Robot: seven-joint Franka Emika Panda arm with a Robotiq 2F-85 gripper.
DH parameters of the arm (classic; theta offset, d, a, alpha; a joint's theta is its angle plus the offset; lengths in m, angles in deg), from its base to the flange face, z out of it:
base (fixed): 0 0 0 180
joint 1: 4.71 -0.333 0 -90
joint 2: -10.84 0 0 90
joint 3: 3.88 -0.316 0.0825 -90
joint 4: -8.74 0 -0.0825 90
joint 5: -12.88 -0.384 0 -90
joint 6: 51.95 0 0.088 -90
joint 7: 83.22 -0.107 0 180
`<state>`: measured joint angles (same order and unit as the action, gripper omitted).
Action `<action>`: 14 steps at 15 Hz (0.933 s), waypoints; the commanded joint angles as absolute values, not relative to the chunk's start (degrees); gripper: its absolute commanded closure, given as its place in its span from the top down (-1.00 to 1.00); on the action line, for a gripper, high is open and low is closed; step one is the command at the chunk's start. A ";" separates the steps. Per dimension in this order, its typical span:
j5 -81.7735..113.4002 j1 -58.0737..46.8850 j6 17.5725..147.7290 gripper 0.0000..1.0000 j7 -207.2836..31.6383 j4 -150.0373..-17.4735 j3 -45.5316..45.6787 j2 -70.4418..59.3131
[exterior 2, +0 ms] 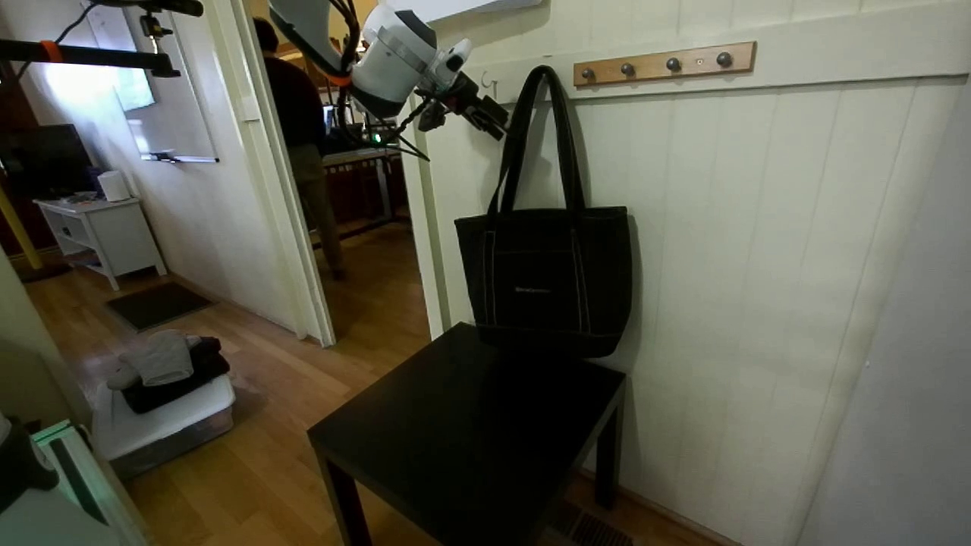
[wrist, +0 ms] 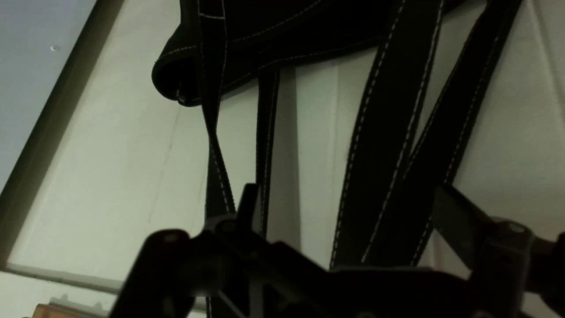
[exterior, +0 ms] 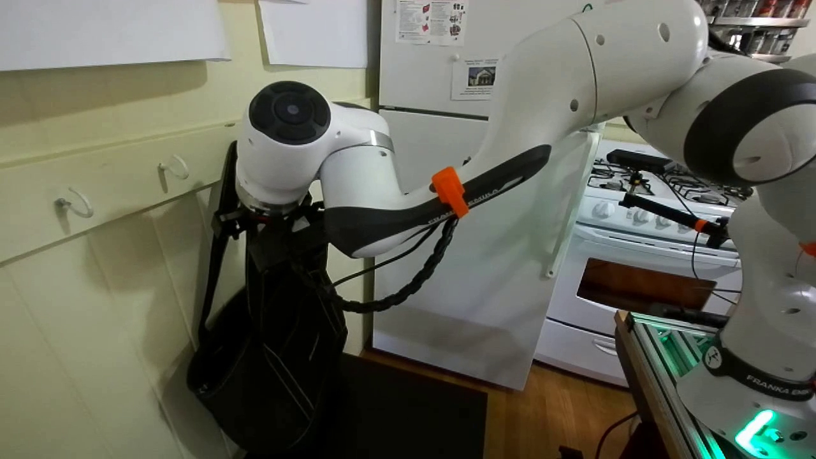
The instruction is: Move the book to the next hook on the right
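The bag is a black tote bag (exterior 2: 542, 280) hanging upright against the wall by its two long straps, also seen in an exterior view (exterior: 274, 363). The strap tops (exterior 2: 542, 72) hide what they hang on, right of a white hook (exterior 2: 489, 82) and left of a wooden knob rack (exterior 2: 694, 62). My gripper (exterior 2: 497, 125) is at the left strap side, below the strap tops. In the wrist view my gripper (wrist: 346, 194) is open; two strap lengths (wrist: 379, 176) pass across the gap between its fingers, nearer the right finger. Contact cannot be told.
White hooks (exterior: 173, 167) sit on the wall rail. A black table (exterior 2: 455, 432) stands under the bag; whether the bag touches it is unclear. The fridge (exterior: 446, 255) and stove (exterior: 637, 255) stand beyond the arm. A person (exterior 2: 300, 136) stands in the doorway.
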<state>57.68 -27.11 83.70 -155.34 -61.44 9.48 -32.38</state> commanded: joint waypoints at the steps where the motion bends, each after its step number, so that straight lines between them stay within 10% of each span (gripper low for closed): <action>1: 61.75 -27.12 83.54 1.00 -158.06 -57.00 9.98 -36.21; 14: 73.39 -26.99 86.17 1.00 -167.94 -45.29 12.61 -45.62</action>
<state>71.07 -26.82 84.15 -164.75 -50.05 10.74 -41.79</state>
